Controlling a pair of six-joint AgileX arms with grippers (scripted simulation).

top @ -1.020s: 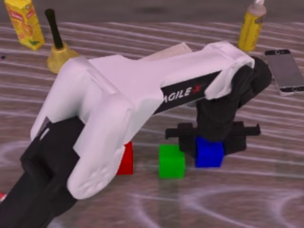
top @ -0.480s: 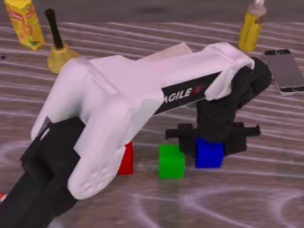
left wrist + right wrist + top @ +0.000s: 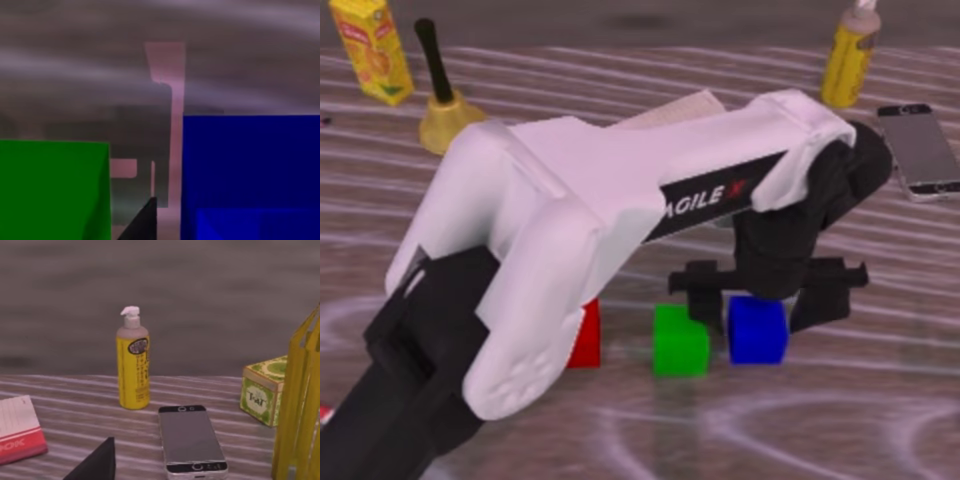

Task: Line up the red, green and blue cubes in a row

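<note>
**Three cubes in a row, our left gripper open around the blue one**

The blue cube (image 3: 757, 330) sits on the table (image 3: 880, 400) at the right end of the row. Just beside it, on its left, is the green cube (image 3: 679, 341), with a narrow gap between them; the left wrist view shows this gap, the green cube (image 3: 52, 190) on one side and the blue cube (image 3: 250, 175) on the other. Further left is the red cube (image 3: 586, 335), mostly hidden under our white arm.

Our left gripper (image 3: 767, 293) stands over the blue cube with its fingers (image 3: 825, 295) spread apart, one at each side, not pressing it.

Of our right arm we see only a dark finger tip (image 3: 95, 462), so we cannot tell its state.

At the far edge of the table stand a juice carton (image 3: 370, 48), a brass bell (image 3: 442, 105), a yellow pump bottle (image 3: 849, 55) and a phone (image 3: 920, 150). The right wrist view also shows a green tea box (image 3: 262, 390) and a red-and-white notebook (image 3: 17, 435).
</note>
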